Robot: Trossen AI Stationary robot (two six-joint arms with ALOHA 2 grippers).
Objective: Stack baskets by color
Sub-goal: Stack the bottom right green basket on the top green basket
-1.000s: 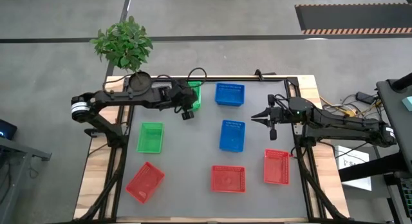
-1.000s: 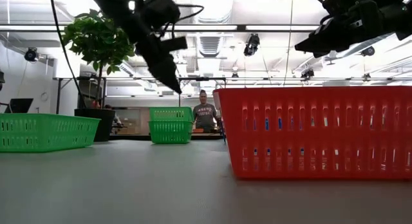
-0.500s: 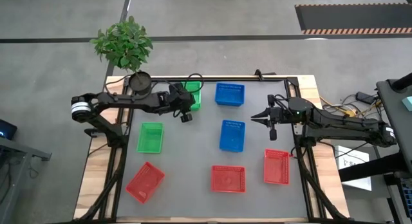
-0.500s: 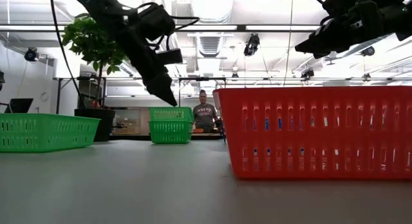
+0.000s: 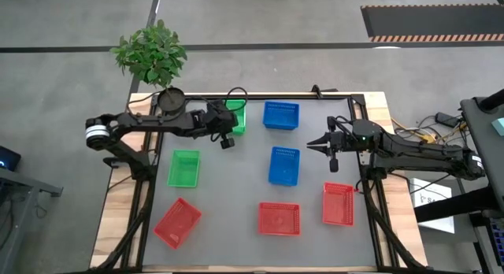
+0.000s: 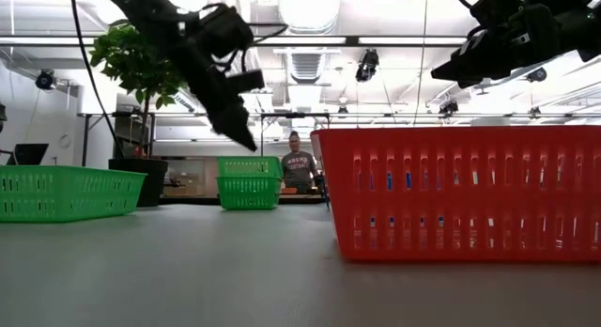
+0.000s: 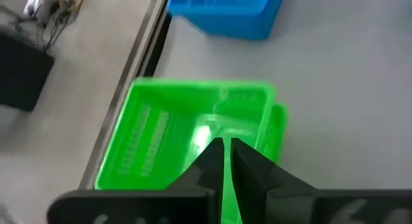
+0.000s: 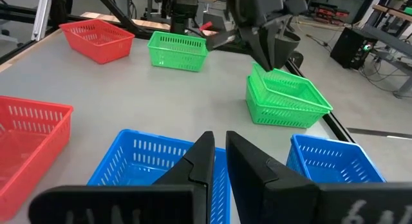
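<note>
Your left gripper (image 7: pixel 224 161) hangs above the stacked green baskets (image 7: pixel 193 137), fingers nearly together. A blue basket (image 7: pixel 225 11) sits beyond them.

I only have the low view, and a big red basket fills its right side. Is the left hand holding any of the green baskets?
Observer: No. The left hand hangs over the green stack, fingers together, holding nothing.
Operator: Is that stack one basket or two?
Observer: Two, nested; the right wrist view shows both rims.
Operator: How many red baskets are there besides the one I see?
Observer: There are three red baskets in all, each standing apart along the table's near side, none stacked.
</note>
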